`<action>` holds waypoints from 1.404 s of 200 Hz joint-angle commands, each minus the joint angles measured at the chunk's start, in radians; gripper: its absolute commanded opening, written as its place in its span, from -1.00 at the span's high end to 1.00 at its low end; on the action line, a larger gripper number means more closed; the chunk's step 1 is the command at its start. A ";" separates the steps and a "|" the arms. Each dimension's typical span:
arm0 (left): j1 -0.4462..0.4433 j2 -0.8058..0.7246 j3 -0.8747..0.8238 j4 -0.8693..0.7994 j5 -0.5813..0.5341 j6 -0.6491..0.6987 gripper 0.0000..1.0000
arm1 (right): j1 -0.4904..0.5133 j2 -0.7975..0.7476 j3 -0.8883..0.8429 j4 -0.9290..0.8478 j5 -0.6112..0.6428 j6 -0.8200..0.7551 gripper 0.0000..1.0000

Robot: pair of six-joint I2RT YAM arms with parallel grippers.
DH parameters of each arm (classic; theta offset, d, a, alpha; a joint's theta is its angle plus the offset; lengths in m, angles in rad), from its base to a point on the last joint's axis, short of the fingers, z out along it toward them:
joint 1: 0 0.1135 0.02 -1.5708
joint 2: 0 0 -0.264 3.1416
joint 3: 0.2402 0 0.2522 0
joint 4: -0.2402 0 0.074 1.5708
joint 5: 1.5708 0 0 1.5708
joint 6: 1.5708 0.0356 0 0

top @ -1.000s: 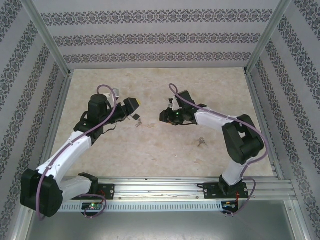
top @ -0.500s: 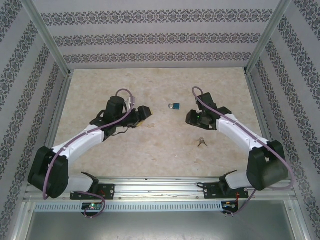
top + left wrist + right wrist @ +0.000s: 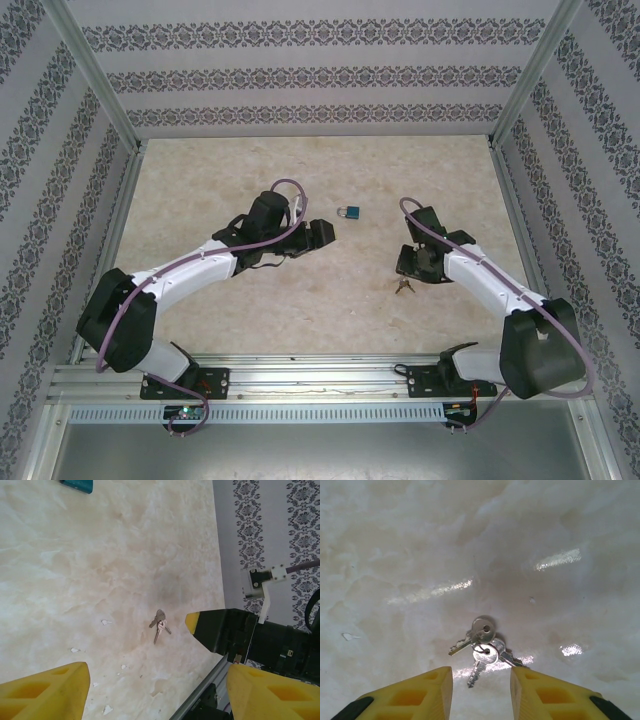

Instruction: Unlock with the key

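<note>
Hovering my left claw (image 3: 325,232), spread wide, near the blue padlock (image 3: 348,212), I am keeping it ready to steady the lock. My right claw (image 3: 481,675), fingers apart, is hanging over the key bunch (image 3: 482,650) lying flat on the table. I should be straddling one key's bow squarely before pinching.

Top camera looks down; both wrist cameras share the keys (image 3: 483,627).

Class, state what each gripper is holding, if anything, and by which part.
Nothing is held. The left gripper and right gripper both have open jaws. The keys lie loose on the table, just ahead of the right gripper.
</note>
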 commanded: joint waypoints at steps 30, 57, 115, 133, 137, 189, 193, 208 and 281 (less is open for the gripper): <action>-0.007 -0.002 0.003 -0.028 -0.032 0.023 -0.43 | -0.009 0.069 -0.027 0.016 0.015 0.023 0.27; -0.008 -0.002 -0.005 -0.018 -0.034 0.014 -0.43 | -0.009 0.109 -0.026 0.036 0.006 0.020 0.24; -0.007 0.005 -0.030 0.025 -0.026 -0.015 -0.43 | -0.007 0.160 -0.017 0.061 -0.026 0.014 0.20; -0.007 0.007 -0.034 0.033 -0.026 -0.020 -0.43 | -0.008 0.173 -0.015 0.067 -0.035 0.017 0.21; -0.006 0.007 -0.033 0.034 -0.026 -0.021 -0.43 | -0.008 0.176 -0.016 0.069 -0.037 0.017 0.21; -0.006 0.002 -0.048 0.046 -0.027 -0.028 -0.43 | -0.011 0.198 -0.020 0.078 -0.052 0.013 0.48; -0.007 0.001 -0.049 0.048 -0.029 -0.029 -0.43 | -0.012 0.197 -0.021 0.078 -0.052 0.013 0.53; -0.006 0.002 -0.049 0.051 -0.028 -0.031 -0.43 | -0.016 0.191 -0.024 0.079 -0.055 0.011 0.65; -0.006 0.001 -0.057 0.076 -0.020 -0.049 -0.42 | -0.029 0.169 -0.024 0.066 -0.051 0.002 0.48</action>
